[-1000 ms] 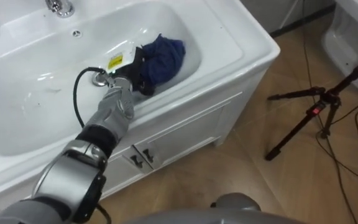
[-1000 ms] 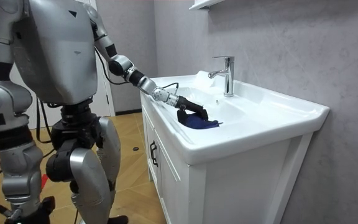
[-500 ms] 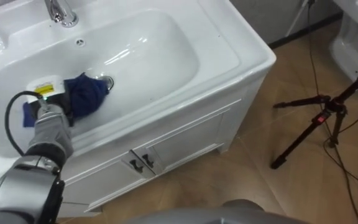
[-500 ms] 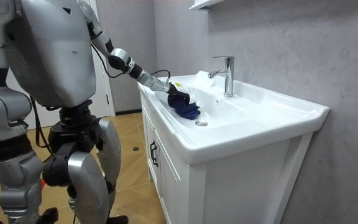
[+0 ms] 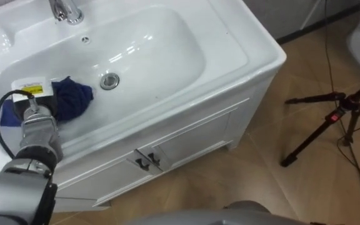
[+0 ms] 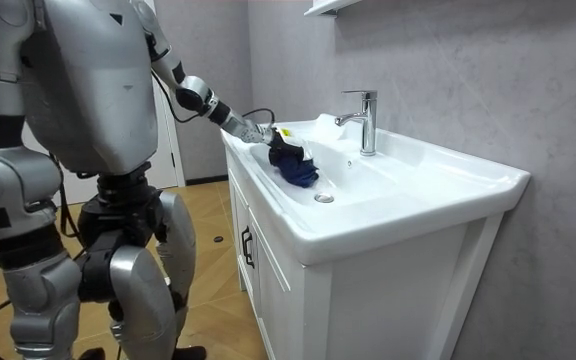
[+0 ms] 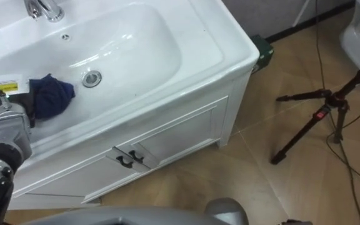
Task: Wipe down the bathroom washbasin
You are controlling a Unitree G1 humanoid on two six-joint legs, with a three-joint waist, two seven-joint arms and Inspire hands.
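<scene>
Left eye view: left hand (image 5: 37,105) clamped on blue cloth (image 5: 72,100), low on the basin (image 5: 167,56)'s left wall, drain (image 5: 109,80) just beside.
Room view: faucet (image 6: 366,120) well apart.
Right eye view: same.
Risk: tightly bunched cloth means thin contact, so a sweep may leave streaks or snag the drain.

**Head pair above, room camera off to the side**

From the robot's head: look steeply down, close over the basin (image 5: 167,37), toward its front edge and the floor beyond. Sit slightly apart sideways, so share almost everything: tap (image 5: 64,9) at the top left edge, drain (image 5: 109,80) left of centre, tripod (image 5: 337,114) at the right. From the room: stands farther off and lower, about level with the cabinet (image 6: 278,290), facing the grey wall (image 6: 448,60), part of the robot at frame left. Shares basin, tap, drain and cabinet front with the head pair.
</scene>
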